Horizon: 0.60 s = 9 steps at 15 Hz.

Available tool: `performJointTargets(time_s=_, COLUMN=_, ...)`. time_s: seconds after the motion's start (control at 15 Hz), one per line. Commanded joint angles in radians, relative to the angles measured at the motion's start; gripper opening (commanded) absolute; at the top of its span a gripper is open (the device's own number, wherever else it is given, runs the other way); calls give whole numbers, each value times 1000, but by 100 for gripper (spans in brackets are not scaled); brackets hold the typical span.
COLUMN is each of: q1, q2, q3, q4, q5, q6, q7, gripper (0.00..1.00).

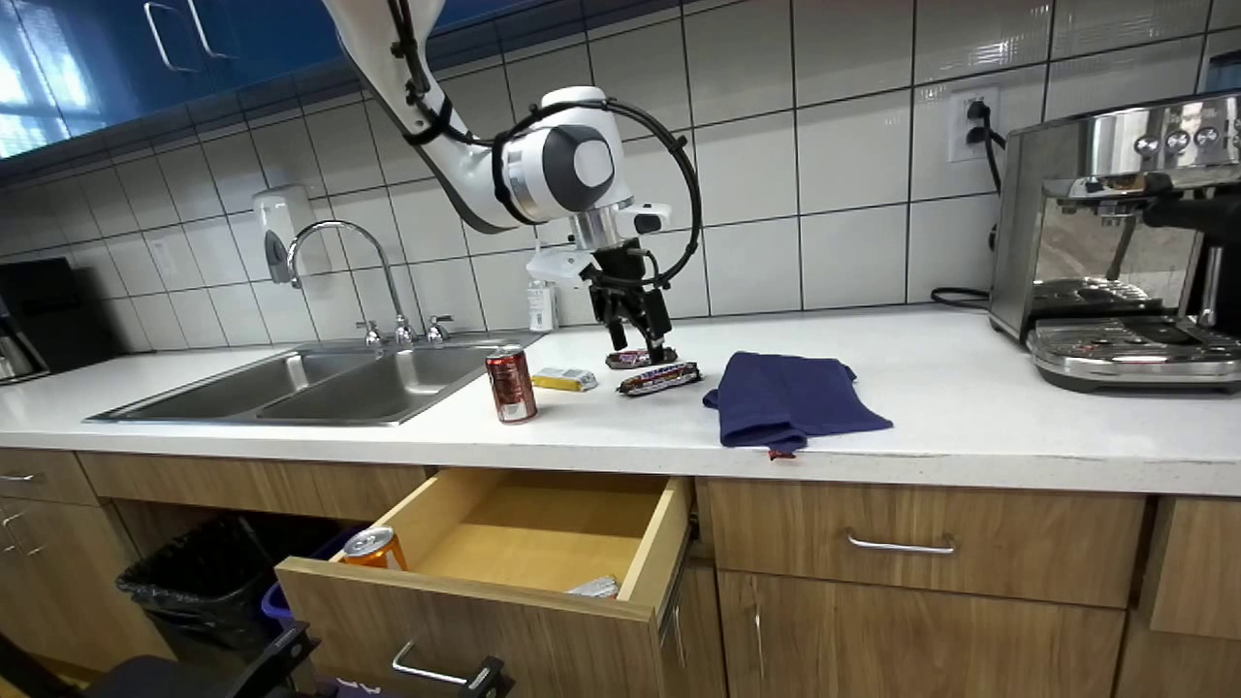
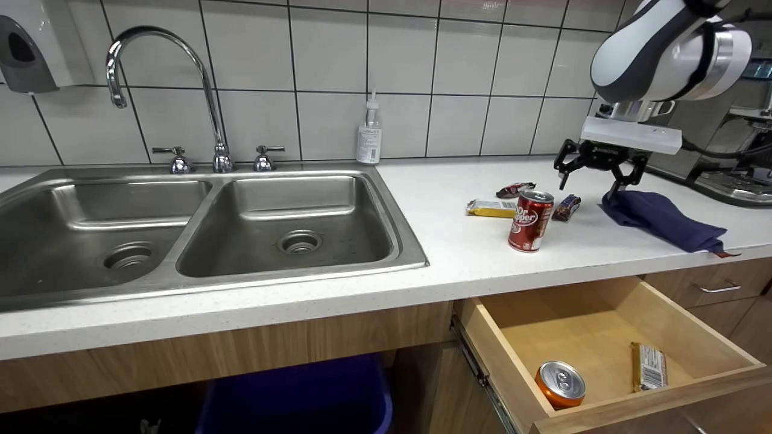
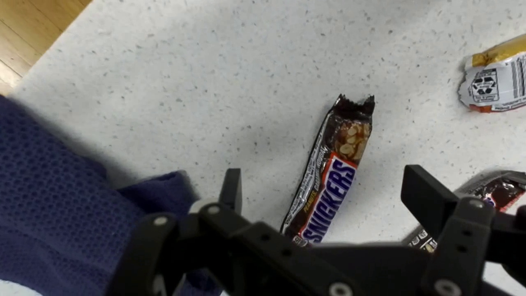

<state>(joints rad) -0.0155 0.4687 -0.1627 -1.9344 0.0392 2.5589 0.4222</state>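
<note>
Black, its jaws spread wide, the gripper (image 3: pixel 323 187) comes up from the bottom of the wrist view. Between the jaws, low and right of centre, a Snickers bar (image 3: pixel 331 176) lies label up on the speckled white counter (image 3: pixel 205 82), its lower end hidden by the gripper. In an exterior view, a white arm (image 2: pixel 639 63) enters at upper right and holds the gripper above the Snickers bar, apart from it. In the wrist view, a rumpled navy cloth (image 3: pixel 61 197) fills the lower left, partly behind the gripper. At lower right is a dark bar (image 3: pixel 499 189), also partly covered, and at upper right a yellow and white packet (image 3: pixel 501 82), cut off by the frame's edge. In both exterior views, a red can (image 2: pixel 531 222) stands upright near the packet. At lower right of an exterior view, a pulled-out wooden drawer (image 2: pixel 597 325) holds an upright orange can (image 2: pixel 561 386) in its front left corner and a second packet (image 2: pixel 650 366) farther right. A double steel sink (image 2: pixel 404 229) fills the left half of that view, a curved tap (image 2: pixel 211 99) behind it. A coffee machine (image 1: pixel 1096 242) stands at the right edge of an exterior view.
</note>
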Motion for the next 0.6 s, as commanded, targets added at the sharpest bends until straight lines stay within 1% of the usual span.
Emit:
performJointTargets(time_s=0.0, q1=1, q2=8, q3=-3, q4=13, q5=3, q6=-6, q7=-2, gripper=100)
performJointTargets(time_s=0.4, q1=1, q2=13, q3=-3, q4=27, q5=2, q6=-15, q7=-2, gripper=100)
performJointTargets(time_s=0.53, q1=10, q2=15, q3=-13, q4=16, q5=-13, q6=2, q7=8, gripper=100)
